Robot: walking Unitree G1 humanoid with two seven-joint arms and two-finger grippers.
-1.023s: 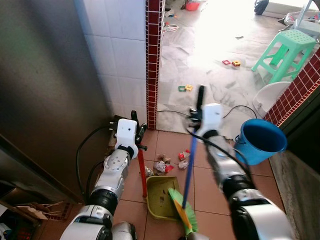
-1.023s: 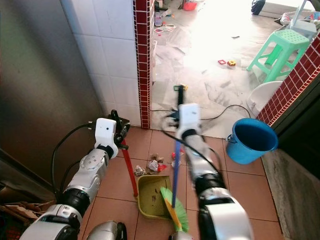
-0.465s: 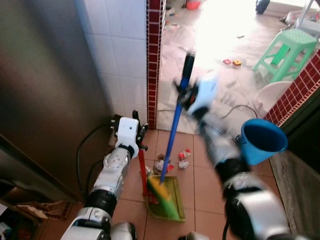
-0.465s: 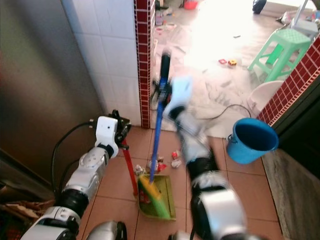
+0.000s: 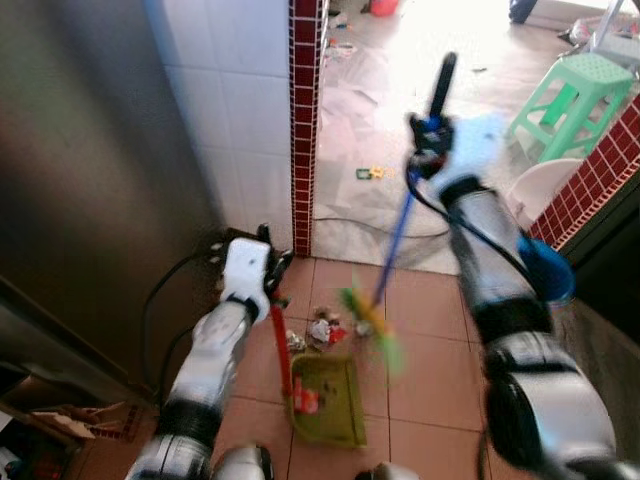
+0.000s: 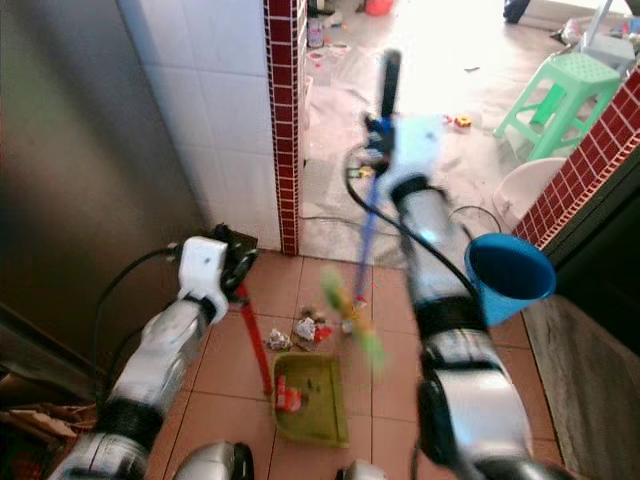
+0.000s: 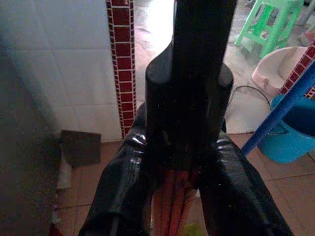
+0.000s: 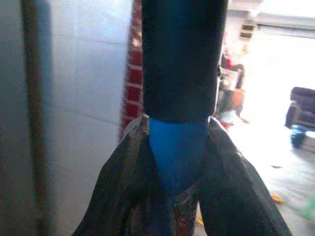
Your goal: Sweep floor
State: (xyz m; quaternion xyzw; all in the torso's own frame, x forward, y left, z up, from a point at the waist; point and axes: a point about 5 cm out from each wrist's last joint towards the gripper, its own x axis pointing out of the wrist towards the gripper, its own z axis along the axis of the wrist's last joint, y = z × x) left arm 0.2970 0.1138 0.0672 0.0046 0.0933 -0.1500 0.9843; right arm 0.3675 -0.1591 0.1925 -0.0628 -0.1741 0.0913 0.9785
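My right gripper [image 5: 428, 140] is shut on the blue broom handle [image 5: 397, 240], just under its black grip, raised over the doorway. The green-yellow bristles [image 5: 372, 330] are blurred and hang just above the tiles, right of the litter pile [image 5: 325, 330]. A green dustpan [image 5: 330, 400] lies on the tiles with a red scrap [image 5: 305, 400] inside it. Its red handle [image 5: 281, 345] stands upright, with my left gripper [image 5: 268, 272] shut on its top. In the left wrist view the fingers [image 7: 123, 187] clamp that red handle [image 7: 170, 201]; in the right wrist view the blue handle [image 8: 177, 147] sits between the fingers.
A red-tiled pillar [image 5: 305, 120] and white wall stand behind the dustpan, with a steel panel [image 5: 90, 180] on the left. A blue bucket [image 6: 508, 275] sits at the right by a red-tiled ledge [image 5: 590, 190]. A green stool [image 5: 570, 95], a black cable [image 5: 340, 225] and scattered toys lie beyond.
The broom swept into the dustpan, then swung up and to the right; its bristles now hang beside the litter. My right gripper rose and moved right. A red scrap now lies in the dustpan.
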